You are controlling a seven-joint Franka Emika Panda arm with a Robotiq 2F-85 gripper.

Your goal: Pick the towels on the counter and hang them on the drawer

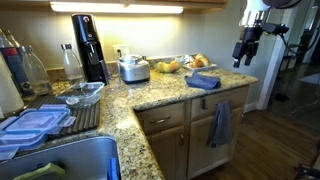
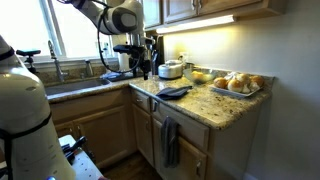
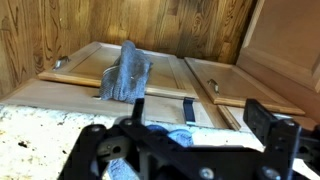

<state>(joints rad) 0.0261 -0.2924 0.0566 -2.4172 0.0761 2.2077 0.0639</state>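
Note:
One blue towel [image 1: 203, 80] lies crumpled on the granite counter [image 1: 150, 100] near its edge; it also shows in an exterior view as a towel [image 2: 175, 92]. A second towel [image 1: 220, 125] hangs down the oak drawer [image 1: 236, 97] front, and the wrist view shows this hanging towel [image 3: 125, 75]. My gripper [image 1: 245, 50] hangs in the air above the counter's end, open and holding nothing. In the wrist view my gripper [image 3: 200, 125] stands over the counter's edge, with part of the lying towel [image 3: 165, 135] below it.
A black soda maker [image 1: 88, 45], a steel pot [image 1: 133, 68], a fruit bowl [image 1: 168, 66] and a tray of bread [image 2: 238, 85] stand along the back. Blue-lidded containers [image 1: 35, 122] and a sink [image 1: 70, 160] sit to one side. A cabinet door [image 3: 240, 85] flanks the drawers.

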